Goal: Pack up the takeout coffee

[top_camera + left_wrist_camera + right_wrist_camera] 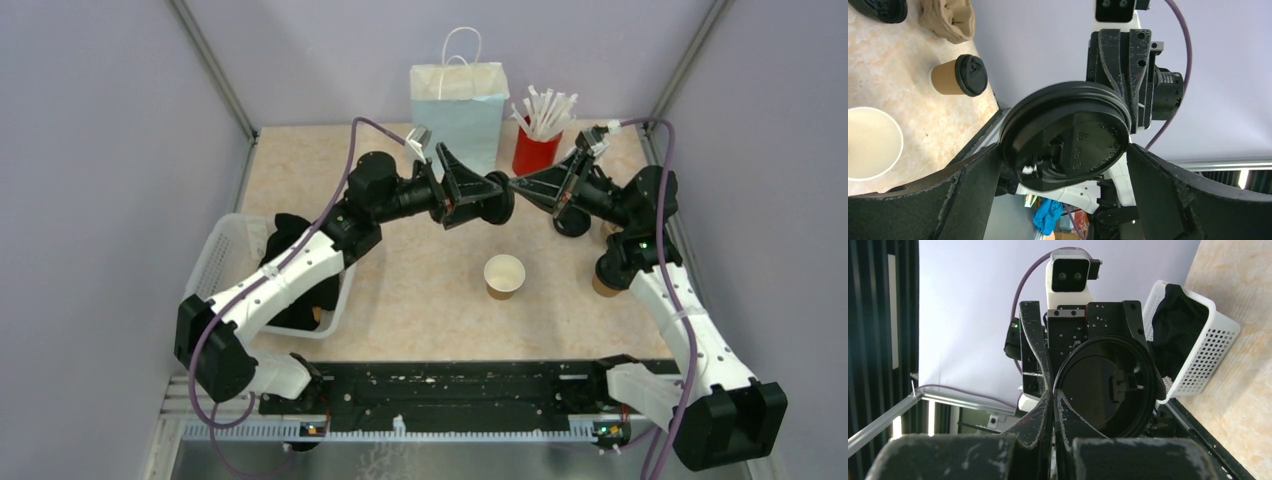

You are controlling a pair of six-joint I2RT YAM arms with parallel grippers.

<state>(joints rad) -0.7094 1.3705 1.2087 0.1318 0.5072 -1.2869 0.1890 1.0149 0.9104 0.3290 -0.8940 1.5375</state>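
Pale lavender walls close in a beige, marbled table (pixel 420 320), with both arms bolted at its near edge. Nearest that edge, about midway across, an open kraft cup (pixel 504 275) stands alone, white inside and without a lid. At the left edge sits a white mesh basket (pixel 215 250) holding black things that cannot be made out. Close to the right edge, partly under the right arm, a lidded cup (pixel 955 76) stands upright, brown with a black top. Just beyond it lie a crumpled brown paper piece (pixel 948 20) and a loose black disc (pixel 878 10).

Farther in, above the middle of the table, the two arms meet in the air. The left gripper (pixel 503 198) has its jaws spread wide and not closed on a round black lid (pixel 1068 140), one finger on each side of the rim. The right gripper (pixel 1053 397) faces it with its jaws brought together, their tips right at the lid's rim. Whether they pinch that rim cannot be told.

At the far edge stands a pale blue paper bag (pixel 460 110) with white handles. Just to its right is a red cup (pixel 535 155) full of white straws (pixel 545 105).
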